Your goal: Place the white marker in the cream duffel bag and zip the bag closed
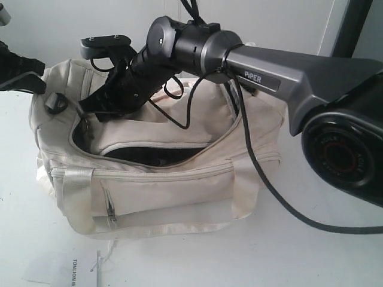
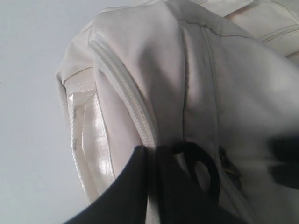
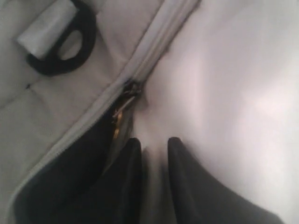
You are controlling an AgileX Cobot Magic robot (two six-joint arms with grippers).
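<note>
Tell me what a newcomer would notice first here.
The big soft cream fabric duffel bag fills the middle of the exterior view, its curved top opening gaping dark. The dark grey right arm reaches across it from the right, with the right gripper beside the metal zipper slider toward the left of that view.

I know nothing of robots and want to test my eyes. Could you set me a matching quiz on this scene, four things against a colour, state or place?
Things:
1 top zip
2 strap ring
3 handle
4 table

Descriptions:
a black loop
b plain white, under the bag
c partly open
d shiny cream

Pairs: 1-c, 2-a, 3-d, 4-b
</note>
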